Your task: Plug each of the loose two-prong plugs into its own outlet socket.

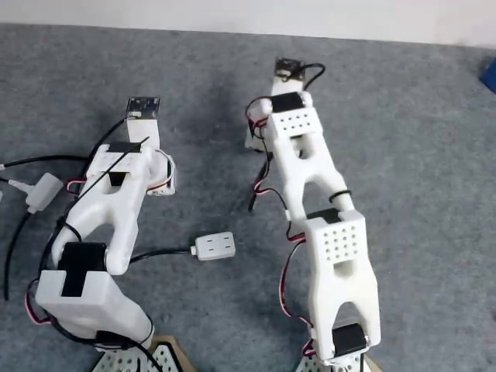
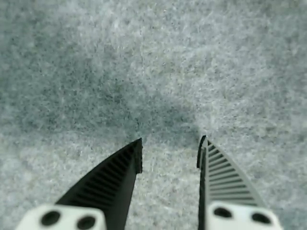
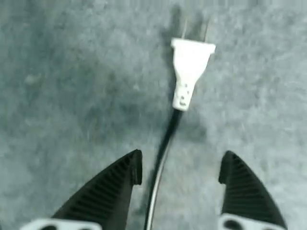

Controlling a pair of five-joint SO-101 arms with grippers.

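Observation:
A white two-prong plug (image 3: 192,64) lies flat on the grey carpet, prongs pointing away from my right gripper (image 3: 182,160). Its black cable (image 3: 160,163) runs back between the open fingers, which hover just short of the plug and hold nothing. My left gripper (image 2: 170,143) is open over bare carpet with nothing between its fingers. A white outlet strip (image 1: 215,246) on a black cable lies between the two arms, near their bases. At the far left, another white plug-like block (image 1: 43,191) lies on the carpet with black cables attached.
The left arm (image 1: 116,194) stretches over the left side of the carpet and the right arm (image 1: 310,170) over the middle. Black cables (image 1: 31,163) trail off the left edge. A blue object (image 1: 490,76) sits at the far right edge.

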